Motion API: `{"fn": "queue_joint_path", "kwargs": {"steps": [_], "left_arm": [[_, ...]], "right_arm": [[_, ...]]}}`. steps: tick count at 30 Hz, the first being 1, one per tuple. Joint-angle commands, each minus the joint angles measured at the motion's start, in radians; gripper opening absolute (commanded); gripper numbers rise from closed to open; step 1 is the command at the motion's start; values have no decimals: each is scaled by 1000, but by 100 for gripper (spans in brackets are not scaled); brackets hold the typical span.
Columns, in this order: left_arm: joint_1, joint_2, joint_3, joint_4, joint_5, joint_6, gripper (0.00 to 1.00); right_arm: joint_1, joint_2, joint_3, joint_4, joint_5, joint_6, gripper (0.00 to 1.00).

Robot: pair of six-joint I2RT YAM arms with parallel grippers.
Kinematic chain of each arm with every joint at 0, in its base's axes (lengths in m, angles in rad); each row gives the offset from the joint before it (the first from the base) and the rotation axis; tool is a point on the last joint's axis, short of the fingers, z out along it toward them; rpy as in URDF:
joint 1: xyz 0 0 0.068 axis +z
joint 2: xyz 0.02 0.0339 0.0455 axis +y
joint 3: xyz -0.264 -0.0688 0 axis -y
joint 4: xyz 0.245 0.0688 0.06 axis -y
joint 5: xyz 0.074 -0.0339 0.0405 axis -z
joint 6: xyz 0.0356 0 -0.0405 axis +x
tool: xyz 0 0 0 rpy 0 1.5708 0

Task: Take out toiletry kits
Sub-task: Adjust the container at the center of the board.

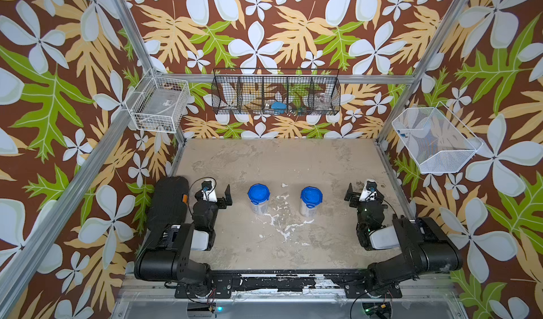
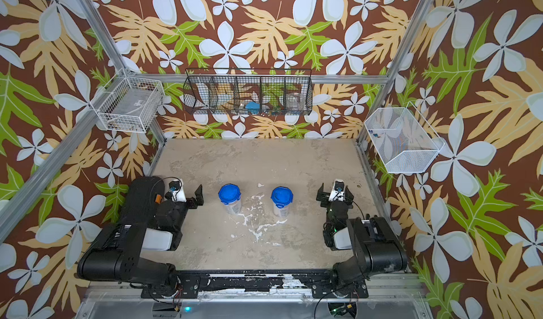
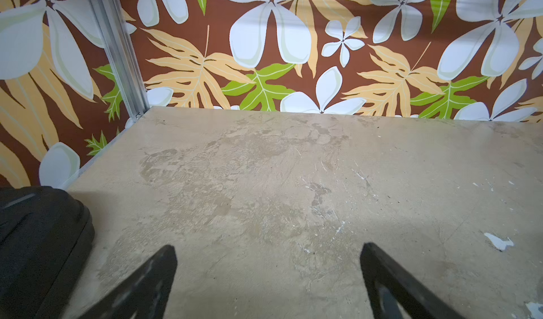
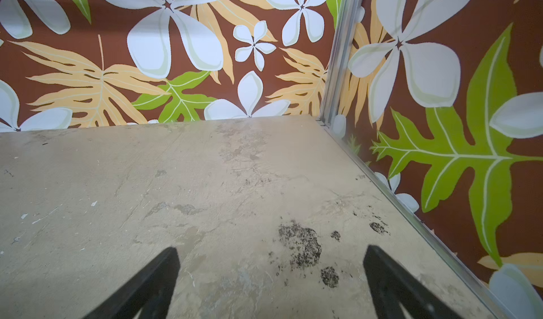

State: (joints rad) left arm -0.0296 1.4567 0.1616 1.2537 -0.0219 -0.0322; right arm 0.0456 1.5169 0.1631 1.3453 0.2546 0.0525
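Plainly, nothing had been taken out yet: both jars stood closed on the counter (image 1: 279, 161), and no toiletry item lay loose on it. By my judgement the whole job was left to do: release each lid, lift it away, then draw the contents out.

Starting at the left, a white wire basket (image 1: 157, 105) hung on the side wall, and below it a black case (image 1: 169, 202) lay along the counter's edge. Just beside the case, the left fingers (image 3: 152, 279) were spread wide with nothing between them. In the left wrist view they hovered over bare counter, clear of the left jar (image 1: 258, 207). That jar stood upright under its blue lid (image 1: 258, 194), and the tabs appeared to be folded down. Near it, but not touching, the right jar (image 1: 309, 208) stood the same way under a second blue lid (image 1: 311, 197). Beyond it the right fingers (image 4: 152, 282) were equally wide apart and empty, close to that jar but not in contact. A white mesh basket (image 1: 435, 141) hung on the right wall.

The toiletry kits (image 1: 260, 210) were inside the two jars. Through the clear walls, in both top views, they showed only as a pale whitish mass with faint blue marks. From that distance I could not pick out single tubes or bottles, though the contents seemed to fill most of each jar.
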Motion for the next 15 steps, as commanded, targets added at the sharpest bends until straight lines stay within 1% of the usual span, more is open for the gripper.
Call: {"fn": "queue_joint_path", "kwargs": {"steps": [1, 10, 13, 15], "left_arm": [[-1, -4, 2, 26, 3, -1, 100], [-6, -6, 4, 15, -19, -3, 100], [-37, -6, 2, 22, -91, 6, 100], [-43, -7, 1, 21, -104, 9, 100]], "right_arm": [[-3, -8, -12, 22, -20, 10, 100], [-3, -7, -11, 20, -22, 10, 100], [-3, -6, -10, 21, -22, 8, 100], [-3, -6, -11, 21, -22, 8, 100]]}}
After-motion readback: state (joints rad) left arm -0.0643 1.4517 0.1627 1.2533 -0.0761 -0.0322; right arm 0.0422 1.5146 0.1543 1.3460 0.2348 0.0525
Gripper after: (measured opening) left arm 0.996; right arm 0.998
